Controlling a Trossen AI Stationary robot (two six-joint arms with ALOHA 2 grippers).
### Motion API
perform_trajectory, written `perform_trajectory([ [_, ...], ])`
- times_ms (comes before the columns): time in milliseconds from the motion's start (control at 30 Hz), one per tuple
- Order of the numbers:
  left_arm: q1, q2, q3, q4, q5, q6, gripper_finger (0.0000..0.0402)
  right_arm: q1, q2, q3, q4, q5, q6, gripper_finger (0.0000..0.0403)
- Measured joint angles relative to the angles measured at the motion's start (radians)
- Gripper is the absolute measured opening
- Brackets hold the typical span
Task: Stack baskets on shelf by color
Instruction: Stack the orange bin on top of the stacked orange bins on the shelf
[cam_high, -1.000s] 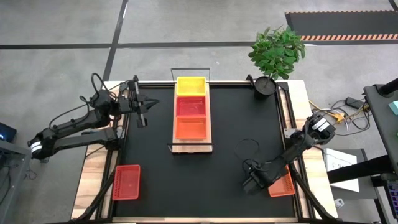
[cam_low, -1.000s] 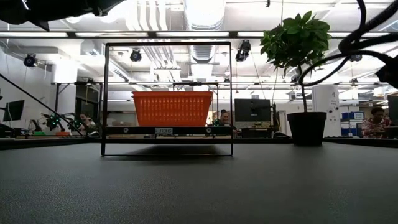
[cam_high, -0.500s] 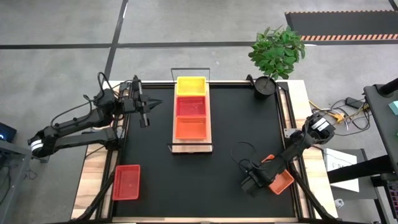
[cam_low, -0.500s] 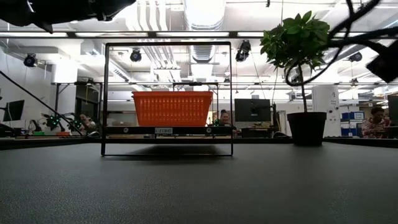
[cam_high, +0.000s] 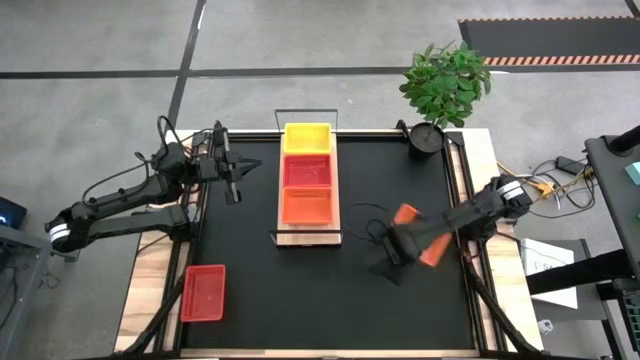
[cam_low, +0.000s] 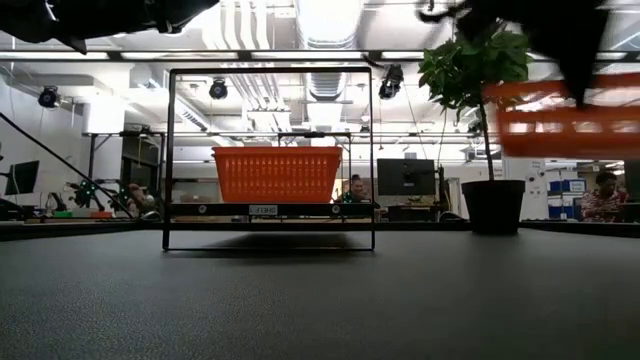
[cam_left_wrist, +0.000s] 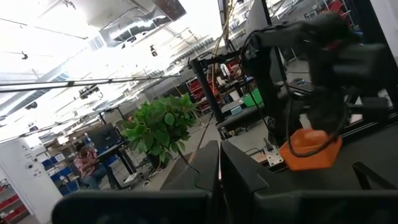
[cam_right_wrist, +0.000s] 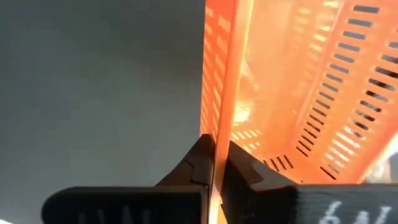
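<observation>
The right gripper (cam_high: 392, 240) is pinched tight on the rim of an orange basket (cam_high: 412, 232) and holds it up off the black mat (cam_high: 300, 300), at about 4 o'clock from the shelf (cam_high: 308, 238). The shelf holds yellow, red and orange baskets in a row. The left gripper (cam_high: 236, 172) waits at 9 o'clock, fingers together. A red basket (cam_high: 203, 293) lies at 7 o'clock.

Potted plant (cam_high: 441, 90), black mat (cam_high: 330, 290)

Right tool (cam_high: 392, 243) clamped, arm raised mid-table, left tool (cam_high: 233, 188) closed, arm idle
</observation>
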Motion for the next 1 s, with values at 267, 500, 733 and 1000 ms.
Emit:
perform_trajectory([
  [267, 0.001, 0.0, 0.0, -0.001, 0.0, 0.001, 0.0, -0.278, -0.029, 0.183, -0.011, 0.182, -0.308, 0.0009],
  [500, 0.001, -0.001, 0.0, 0.003, 0.0, 0.001, 0.0, -0.472, 0.006, 0.388, 0.038, 0.238, -0.666, 0.0008],
  [733, 0.001, -0.002, 0.001, 0.009, 0.0, 0.009, 0.0, -0.543, 0.126, 0.632, 0.041, 0.227, -0.92, 0.0008],
  [1000, 0.001, -0.001, 0.001, 0.01, 0.0, 0.011, 0.0, -0.539, 0.339, 0.879, 0.047, 0.171, -1.076, 0.0008],
])
